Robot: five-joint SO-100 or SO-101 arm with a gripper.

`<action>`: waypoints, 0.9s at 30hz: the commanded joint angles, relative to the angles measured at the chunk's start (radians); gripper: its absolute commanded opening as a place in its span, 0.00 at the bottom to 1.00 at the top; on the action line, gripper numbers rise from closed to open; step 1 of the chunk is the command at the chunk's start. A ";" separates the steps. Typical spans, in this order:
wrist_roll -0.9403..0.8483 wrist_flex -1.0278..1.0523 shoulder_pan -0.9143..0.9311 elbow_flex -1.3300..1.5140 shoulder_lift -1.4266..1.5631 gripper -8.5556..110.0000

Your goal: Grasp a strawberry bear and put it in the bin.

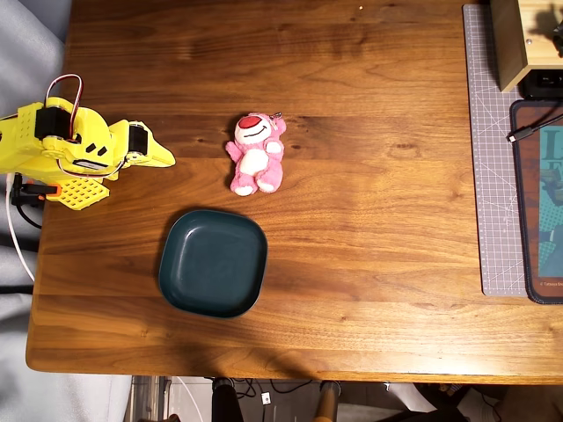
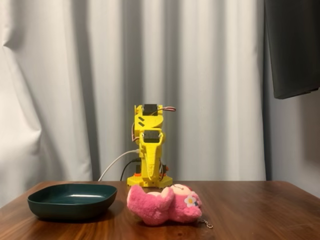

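From my remote seat, the strawberry bear (image 1: 256, 155) reads as fuzzy pink plush cloth with a smoother red nose, and a thin metal chain (image 2: 206, 224) trails from its head in the fixed view. The bin (image 1: 214, 262) looks like smooth dark teal plastic or glazed ware with a soft sheen. The table (image 1: 369, 220) is satin-finished brown wood with visible grain, the arm (image 1: 70, 145) matt yellow plastic, the curtain (image 2: 75, 90) pale matt cloth, and the cutting mat (image 1: 493, 176) at the overhead view's right is matt grey.

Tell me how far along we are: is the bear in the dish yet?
Nothing is done yet. The strawberry bear lies on the table beside the empty bin, not in it. The hand is folded back near the arm's base, holding nothing. Reaching, grasping, carrying and dropping are all left.
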 commanded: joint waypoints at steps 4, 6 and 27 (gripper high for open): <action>0.009 0.000 -0.014 -0.021 0.025 0.07; 0.009 0.000 -0.014 -0.021 0.025 0.07; -0.002 -0.003 0.008 -0.021 0.025 0.07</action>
